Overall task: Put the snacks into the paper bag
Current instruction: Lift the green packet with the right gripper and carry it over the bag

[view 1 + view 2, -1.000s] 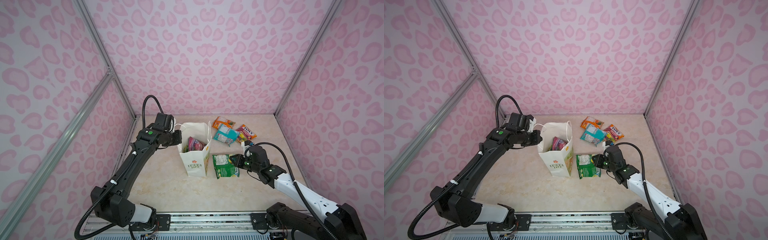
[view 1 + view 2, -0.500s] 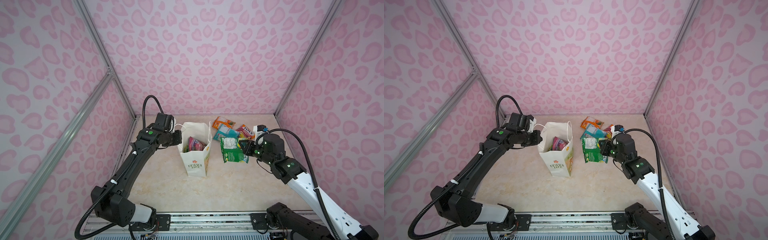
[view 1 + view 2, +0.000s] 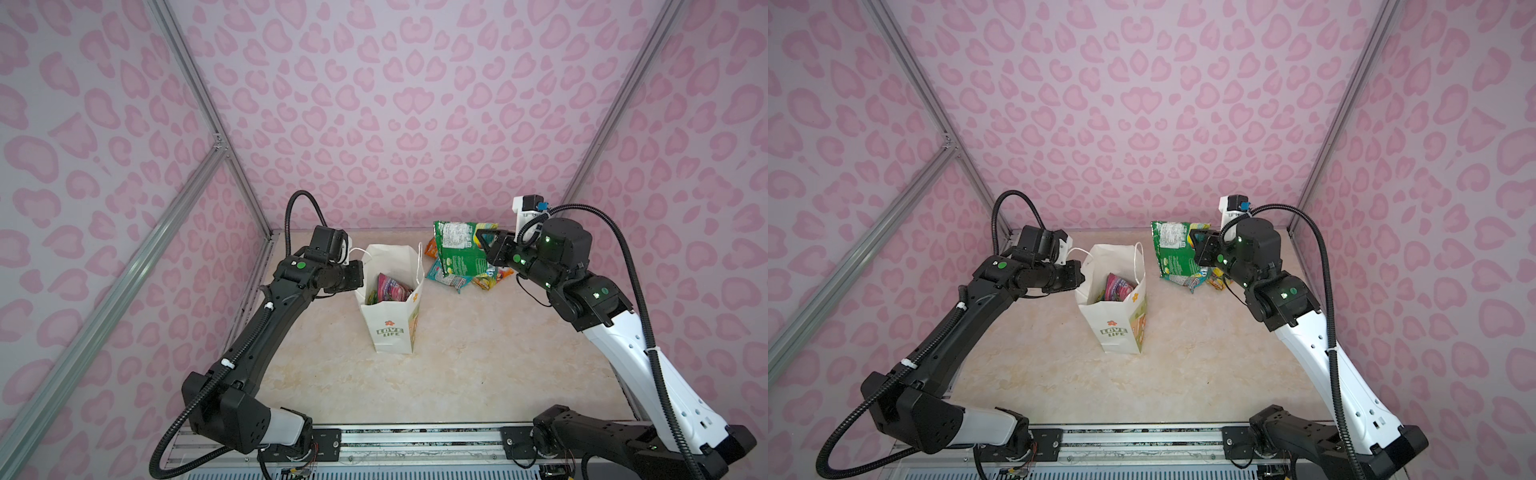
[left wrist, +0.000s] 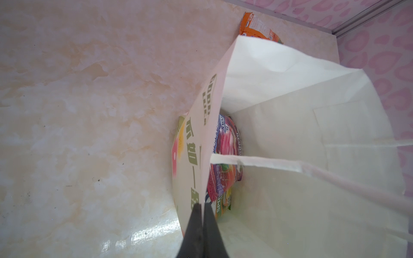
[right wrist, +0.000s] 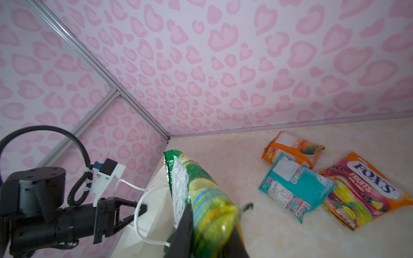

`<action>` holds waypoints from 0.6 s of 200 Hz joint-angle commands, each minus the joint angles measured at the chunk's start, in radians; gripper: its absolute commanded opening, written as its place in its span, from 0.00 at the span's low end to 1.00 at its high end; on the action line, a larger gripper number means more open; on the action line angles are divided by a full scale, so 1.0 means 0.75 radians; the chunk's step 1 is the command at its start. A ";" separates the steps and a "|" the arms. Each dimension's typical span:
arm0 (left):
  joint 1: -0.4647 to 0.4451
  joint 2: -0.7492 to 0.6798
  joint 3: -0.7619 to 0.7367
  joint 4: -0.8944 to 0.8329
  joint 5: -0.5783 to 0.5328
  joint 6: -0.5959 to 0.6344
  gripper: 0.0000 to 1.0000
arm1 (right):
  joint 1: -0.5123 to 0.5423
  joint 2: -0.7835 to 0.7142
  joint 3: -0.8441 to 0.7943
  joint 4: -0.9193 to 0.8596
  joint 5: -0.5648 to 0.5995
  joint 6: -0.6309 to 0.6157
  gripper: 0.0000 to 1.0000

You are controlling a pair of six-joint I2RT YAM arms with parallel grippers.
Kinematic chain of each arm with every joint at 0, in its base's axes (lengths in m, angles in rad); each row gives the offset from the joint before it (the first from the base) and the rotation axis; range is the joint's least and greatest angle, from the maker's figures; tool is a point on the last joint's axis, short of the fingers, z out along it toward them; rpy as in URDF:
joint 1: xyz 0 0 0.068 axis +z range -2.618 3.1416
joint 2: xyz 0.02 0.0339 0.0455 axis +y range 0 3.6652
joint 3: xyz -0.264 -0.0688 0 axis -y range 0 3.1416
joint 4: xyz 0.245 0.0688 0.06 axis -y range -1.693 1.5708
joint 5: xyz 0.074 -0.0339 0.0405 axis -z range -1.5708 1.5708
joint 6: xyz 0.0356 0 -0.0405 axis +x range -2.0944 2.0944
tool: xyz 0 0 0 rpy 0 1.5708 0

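Across both top views, the green packet is noted lifted clear of the marble tabletop, where it lay a second ago. It is now held aloft just right of the paper bag, beside the open top but not yet over it. The right gripper is clamped on the packet's edge. The left gripper has been kept shut on the bag's left rim, so the mouth is held open. The pick is judged done; the carry across and the drop remain. Left wrist view: the left gripper is seen pinched together on the paper wall. Two packets are counted inside, a purple-pink packet and a green-yellow packet beneath it. The end of an orange packet is shown beyond the bag. Right wrist view: the jaws are closed on the green packet. Three packets are counted on the table: the orange packet, a teal packet and a FOX'S Fruits packet, the last two overlapping. Tally: one bag, six packets seen, being two bagged, one in hand and three waiting. Any lying deeper in the bag cannot be told.
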 commanded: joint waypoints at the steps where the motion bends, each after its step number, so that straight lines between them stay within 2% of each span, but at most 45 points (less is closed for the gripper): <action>1: 0.000 0.009 -0.005 -0.013 -0.004 0.012 0.03 | 0.049 0.080 0.156 0.026 -0.013 -0.060 0.00; 80: 0.001 0.009 -0.007 -0.012 -0.003 0.013 0.03 | 0.249 0.508 0.763 -0.065 -0.048 -0.116 0.00; 120: 0.000 0.005 -0.005 -0.013 -0.005 0.016 0.03 | 0.307 0.691 0.920 -0.075 -0.072 -0.108 0.00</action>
